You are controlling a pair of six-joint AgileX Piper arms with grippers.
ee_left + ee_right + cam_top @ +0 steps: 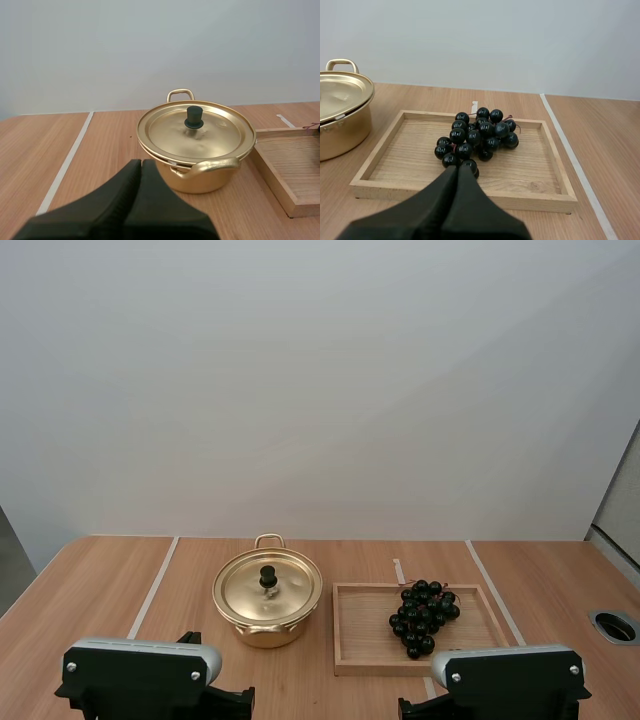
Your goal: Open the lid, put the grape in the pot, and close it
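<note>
I count one table (330, 560), and on it one golden pot (266, 632) wearing one lid (245, 590) with a single black knob (268, 577). The pot has two loop handles (180, 94), one on the far side and one on the near. There is one wooden tray (360, 630) and one bunch of grapes (423, 616); its dark berries crowd too tightly for an exact count, perhaps two dozen. Two long white lines (152, 590) cross the tabletop, plus one white strip (399, 571) partly hidden by the tray. One round hole (613, 626) sits in the wood. There are two grippers, the left gripper (140, 162) and the right gripper (457, 168), with two black fingers (115, 195) apiece.
</note>
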